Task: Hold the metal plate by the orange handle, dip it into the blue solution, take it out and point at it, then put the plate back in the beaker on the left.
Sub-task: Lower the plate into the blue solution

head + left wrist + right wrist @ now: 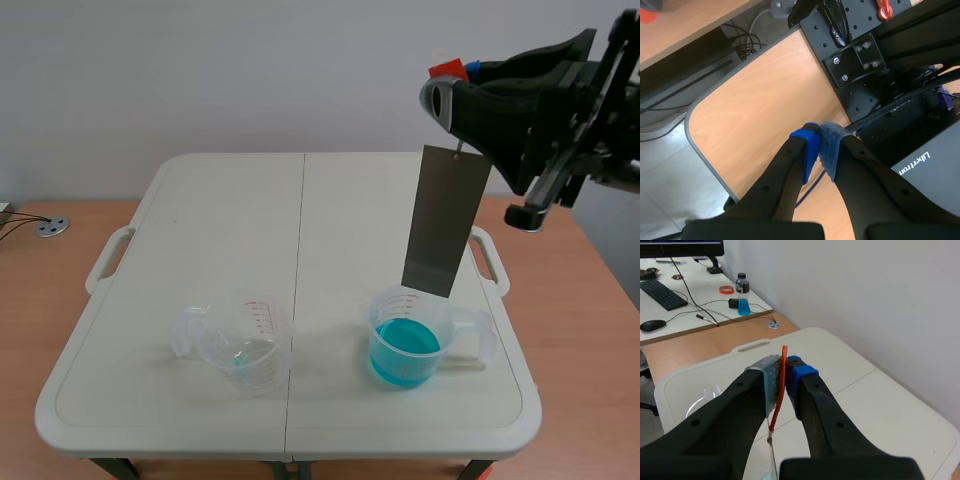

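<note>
The right end effector (458, 72) is raised over the right side of the counter (230, 230). Its two pads are pressed on the thin orange handle (784, 385). The metal plate (445, 220) hangs from this handle, a little tilted. Its lower edge is just above the beaker (405, 340) with the blue solution (404, 352), not in the liquid. The empty beaker (245, 345) stands on the left, well apart. The left end effector (819, 145) is closed on nothing, with its pads touching, over a wooden surface.

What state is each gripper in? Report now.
Left gripper: shut, holding nothing.
Right gripper: shut on the orange handle, metal plate hanging below.
</note>
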Robot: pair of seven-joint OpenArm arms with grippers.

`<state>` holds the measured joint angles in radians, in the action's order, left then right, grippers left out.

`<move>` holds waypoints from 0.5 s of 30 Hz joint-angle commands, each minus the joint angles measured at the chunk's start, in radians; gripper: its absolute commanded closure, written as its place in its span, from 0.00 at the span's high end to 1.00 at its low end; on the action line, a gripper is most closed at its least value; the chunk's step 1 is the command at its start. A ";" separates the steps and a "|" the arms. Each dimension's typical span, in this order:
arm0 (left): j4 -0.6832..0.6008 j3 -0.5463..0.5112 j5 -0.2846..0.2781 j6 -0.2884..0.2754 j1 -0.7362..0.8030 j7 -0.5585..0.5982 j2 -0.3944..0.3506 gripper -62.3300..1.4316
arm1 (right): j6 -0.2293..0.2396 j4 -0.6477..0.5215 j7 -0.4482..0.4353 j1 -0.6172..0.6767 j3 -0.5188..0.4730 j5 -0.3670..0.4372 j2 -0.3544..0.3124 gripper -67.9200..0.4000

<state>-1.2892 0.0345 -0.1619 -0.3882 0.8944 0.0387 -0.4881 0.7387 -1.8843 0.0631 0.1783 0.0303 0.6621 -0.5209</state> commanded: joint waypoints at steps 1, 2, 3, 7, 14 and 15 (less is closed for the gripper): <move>-0.018 0.000 -0.005 -0.003 0.000 0.013 -0.006 0.05 | 0.007 0.003 -0.036 -0.018 0.011 0.006 0.001 0.02; -0.018 0.000 -0.005 -0.003 0.000 0.013 -0.006 0.05 | 0.007 0.011 -0.043 -0.023 0.019 -0.003 0.001 0.02; -0.018 0.000 -0.005 -0.003 0.000 0.013 -0.006 0.05 | 0.007 0.019 -0.045 -0.027 0.027 -0.009 0.001 0.02; -0.018 0.000 -0.005 -0.003 0.000 0.013 -0.006 0.05 | 0.007 0.051 -0.085 -0.032 0.055 -0.038 0.001 0.02; -0.018 0.000 -0.005 -0.002 0.000 0.013 -0.006 0.05 | 0.007 0.109 -0.167 -0.032 0.092 -0.122 0.001 0.02; -0.018 0.000 -0.005 -0.002 0.000 0.013 -0.006 0.05 | 0.007 0.120 -0.184 -0.032 0.097 -0.135 0.001 0.02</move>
<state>-1.2892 0.0345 -0.1619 -0.3885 0.8883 0.0391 -0.4881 0.7387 -1.7672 -0.0978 0.1642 0.1268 0.5171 -0.5209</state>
